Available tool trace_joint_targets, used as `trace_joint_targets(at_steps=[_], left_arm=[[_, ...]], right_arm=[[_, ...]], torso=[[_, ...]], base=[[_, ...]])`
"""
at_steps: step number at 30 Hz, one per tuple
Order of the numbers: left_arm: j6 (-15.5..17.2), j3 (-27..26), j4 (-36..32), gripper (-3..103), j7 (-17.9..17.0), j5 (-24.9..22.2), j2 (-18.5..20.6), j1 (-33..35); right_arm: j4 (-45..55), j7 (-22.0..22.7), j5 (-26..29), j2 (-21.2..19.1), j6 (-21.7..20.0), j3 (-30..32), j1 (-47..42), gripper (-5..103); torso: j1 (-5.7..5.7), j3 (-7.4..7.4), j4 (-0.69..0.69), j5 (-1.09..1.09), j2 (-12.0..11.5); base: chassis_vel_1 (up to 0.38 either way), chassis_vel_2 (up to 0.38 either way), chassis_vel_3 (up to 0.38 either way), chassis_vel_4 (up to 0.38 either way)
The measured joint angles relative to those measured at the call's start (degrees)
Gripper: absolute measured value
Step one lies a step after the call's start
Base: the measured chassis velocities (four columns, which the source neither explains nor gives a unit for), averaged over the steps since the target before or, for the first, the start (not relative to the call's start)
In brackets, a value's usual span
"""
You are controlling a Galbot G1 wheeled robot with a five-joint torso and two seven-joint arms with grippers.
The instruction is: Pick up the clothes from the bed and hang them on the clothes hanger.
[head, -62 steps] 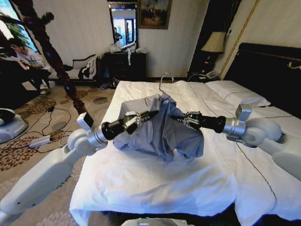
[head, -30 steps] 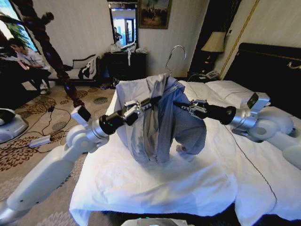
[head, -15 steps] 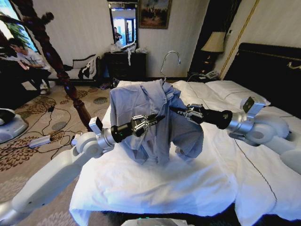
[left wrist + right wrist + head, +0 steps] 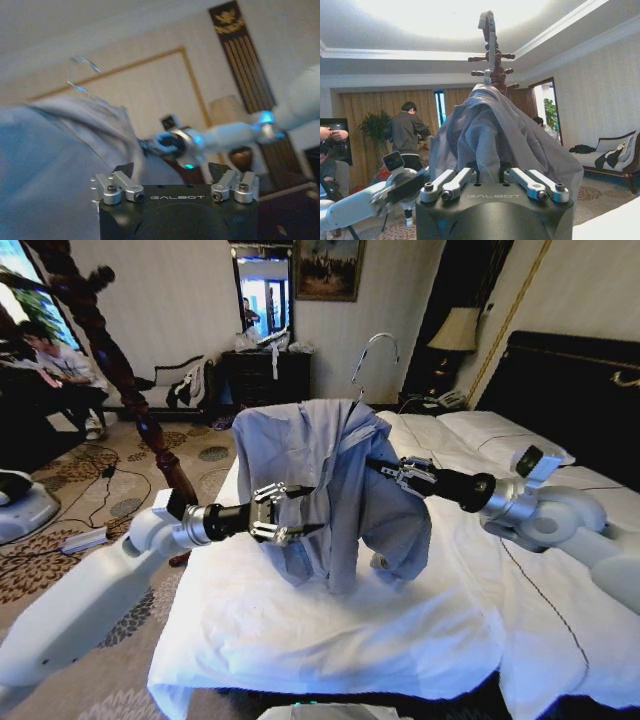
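Now your right gripper (image 4: 385, 471) is pinching the shirt (image 4: 330, 490) on its hanger (image 4: 372, 352) above the bed (image 4: 330, 640), keeping it draped; left gripper (image 4: 290, 512) is gaping empty alongside.

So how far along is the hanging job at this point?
Done: the shirt is draped over the wire hanger and lifted clear of the bed. In hand: the right gripper grips the raised bundle at the shoulder, while the left gripper sits open beside the hanging fabric. Left: the sleeves hang bunched, and the hanger's hook is not on anything yet.
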Motion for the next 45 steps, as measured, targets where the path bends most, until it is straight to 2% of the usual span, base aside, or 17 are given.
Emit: trace_joint_targets(at_steps=[2,4,7,11,13,16,18,22,23,26,29,31,34,35,40,42,45], left_arm=[[0.0,-0.3,-0.2,90,-1.0,-1.4,-0.1,-0.1],[0.7,-1.3,-1.4,98,-3.4,-6.5,-0.2,-0.5],[2.0,-1.4,-4.1,100,-5.5,-12.1,-0.2,-1.4],[2.3,-2.0,-5.1,100,-6.1,-12.9,-0.2,-1.9],[2.5,-3.7,-4.5,100,-11.2,-11.3,0.1,-2.4],[2.4,-4.5,-2.3,100,-14.1,-9.5,1.2,-3.3],[1.7,-4.5,-1.2,100,-14.0,-8.9,1.9,-3.9],[-0.4,-3.1,2.8,100,-7.9,-8.5,5.9,-7.4],[-0.4,-3.1,2.8,100,-7.9,-8.5,5.9,-7.4],[-0.5,-1.3,6.4,100,-2.4,-8.3,9.7,-10.8],[-0.4,-0.7,7.4,100,0.3,-8.4,12.0,-11.5],[0.8,0.4,8.9,100,6.1,-8.5,15.7,-12.7],[2.4,1.1,9.1,100,9.1,-8.6,16.8,-13.3],[4.6,1.9,8.8,100,11.4,-8.8,17.4,-14.0],[8.8,8.4,7.9,100,13.5,-9.6,16.4,-19.3],[9.2,9.4,7.9,100,13.5,-9.5,16.0,-20.1],[10.3,16.7,9.1,100,12.7,-7.7,13.0,-26.1]], right_arm=[[0.0,0.0,0.0,0.1,0.0,0.0,0.0,16],[-0.1,0.0,-0.6,0.4,0.1,0.0,0.0,16],[-0.4,0.6,-1.2,0.4,0.3,0.0,-0.1,16],[-0.9,0.6,-1.2,0.4,0.3,0.0,-0.1,16],[-1.2,-0.3,-2.2,0.4,0.3,0.0,0.0,16],[-1.5,-1.8,-4.0,0.3,0.3,0.1,0.0,16],[-1.8,-2.8,-5.1,0.3,0.3,0.1,0.0,16],[-2.3,-6.5,-8.2,0.7,0.2,-0.3,-0.2,16],[-2.3,-6.5,-8.2,0.7,0.2,-0.3,-0.2,16],[-3.0,-9.7,-9.4,1.5,-0.3,-0.8,-0.1,16],[-3.4,-11.5,-9.8,2.0,-0.9,-1.1,0.1,16],[-3.7,-14.7,-11.9,2.9,-1.7,-1.4,0.1,16],[-3.6,-15.2,-12.9,3.3,-2.1,-1.6,0.0,16],[-3.5,-15.7,-13.8,3.7,-2.5,-1.6,0.0,16],[-3.1,-16.1,-16.0,3.9,-2.8,-1.7,-0.5,16],[-3.0,-16.1,-16.3,3.9,-2.8,-1.7,-0.6,16],[-2.3,-16.3,-18.2,3.6,-3.1,-1.6,-1.0,16]], torso=[[0.00,0.00,0.00,0.00,0.0],[0.00,0.00,0.00,0.00,0.0],[0.00,0.00,0.00,0.00,0.0],[0.00,0.00,-0.01,0.01,0.0],[0.00,0.00,0.00,0.00,0.0],[0.00,0.00,0.00,0.00,0.0],[0.00,0.00,0.00,-0.01,0.0],[0.00,0.00,0.00,0.00,0.0],[0.00,0.00,0.00,0.00,0.0],[0.00,0.00,-0.02,-0.01,0.0],[0.01,0.00,-0.01,0.00,0.0],[0.00,0.00,0.03,0.00,0.0],[0.00,0.00,0.02,-0.01,0.0],[0.00,0.00,0.01,-0.01,0.0],[0.00,0.00,-0.02,0.00,0.0],[0.00,0.00,-0.02,0.01,0.0],[0.00,0.00,-0.01,0.01,0.0]], base=[[0.000,0.000,0.000,0.000],[0.000,0.000,0.000,0.000],[0.000,0.000,0.000,0.000],[0.000,0.000,0.000,0.000],[0.000,0.000,0.000,0.000],[0.000,0.000,0.000,0.000],[0.000,0.000,0.000,0.000],[0.000,0.000,0.000,0.000],[0.000,0.000,0.000,0.000],[0.000,0.000,0.000,0.000],[0.000,0.000,0.000,0.000],[0.000,0.000,0.000,0.000],[0.000,0.000,0.000,0.000],[0.000,0.000,0.000,0.000],[0.000,0.000,0.000,0.000],[0.000,0.000,0.000,0.000],[0.000,0.000,0.000,0.000]])
